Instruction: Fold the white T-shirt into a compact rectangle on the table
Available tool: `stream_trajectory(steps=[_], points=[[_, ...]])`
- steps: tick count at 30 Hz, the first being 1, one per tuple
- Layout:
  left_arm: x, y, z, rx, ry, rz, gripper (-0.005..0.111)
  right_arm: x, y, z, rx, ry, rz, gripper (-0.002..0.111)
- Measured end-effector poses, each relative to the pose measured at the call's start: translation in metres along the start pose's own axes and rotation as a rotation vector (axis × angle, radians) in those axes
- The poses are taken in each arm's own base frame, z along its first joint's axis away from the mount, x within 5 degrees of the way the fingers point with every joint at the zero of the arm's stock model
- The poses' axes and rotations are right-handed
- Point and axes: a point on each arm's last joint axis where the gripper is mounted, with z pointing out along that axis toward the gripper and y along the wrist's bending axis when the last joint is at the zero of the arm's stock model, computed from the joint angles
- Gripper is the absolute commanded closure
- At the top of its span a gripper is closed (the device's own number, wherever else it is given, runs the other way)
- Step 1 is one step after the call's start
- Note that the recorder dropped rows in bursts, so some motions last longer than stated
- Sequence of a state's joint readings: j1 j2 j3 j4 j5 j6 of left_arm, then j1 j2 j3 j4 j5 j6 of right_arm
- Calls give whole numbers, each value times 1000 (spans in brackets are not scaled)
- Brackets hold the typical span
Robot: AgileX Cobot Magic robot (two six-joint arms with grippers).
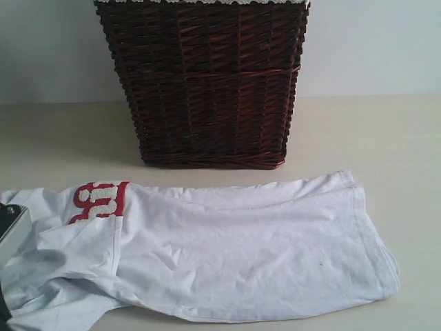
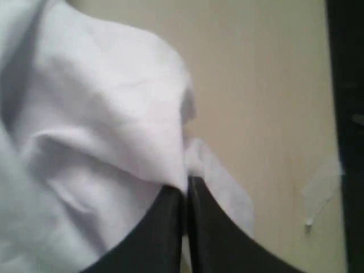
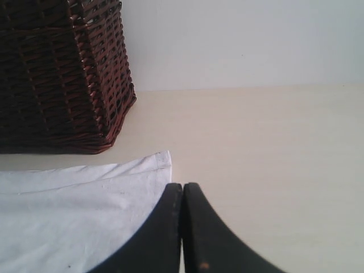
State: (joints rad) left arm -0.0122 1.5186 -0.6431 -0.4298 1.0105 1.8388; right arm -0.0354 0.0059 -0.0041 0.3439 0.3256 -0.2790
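Observation:
The white T-shirt (image 1: 241, 255) lies lengthwise across the table (image 1: 393, 138), partly folded, with its red-outlined lettering (image 1: 100, 200) showing at the left. A sleeve fold lies over the left end. My left gripper (image 2: 186, 185) is shut on a bunched fold of the shirt (image 2: 102, 125); only part of its body (image 1: 10, 224) shows at the exterior view's left edge. My right gripper (image 3: 182, 187) is shut with nothing between its fingers, held well above the table. It is out of the exterior view.
A dark wicker basket (image 1: 207, 83) stands on the table behind the shirt, close to its far edge, and also shows in the right wrist view as the basket (image 3: 57, 74). A light wall rises behind. Bare table (image 3: 273, 148) lies to the right of the shirt.

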Motion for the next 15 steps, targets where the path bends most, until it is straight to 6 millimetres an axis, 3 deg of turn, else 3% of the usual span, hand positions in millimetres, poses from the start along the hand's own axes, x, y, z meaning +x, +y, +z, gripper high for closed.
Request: stream_trajectory(steps=[10,15], points=[[-12,49,-43,-324,43,107,107,0,0,0,0,0,0,108],[-14,75,-48,-529,-1,56,107,0,0,0,0,0,0,108]])
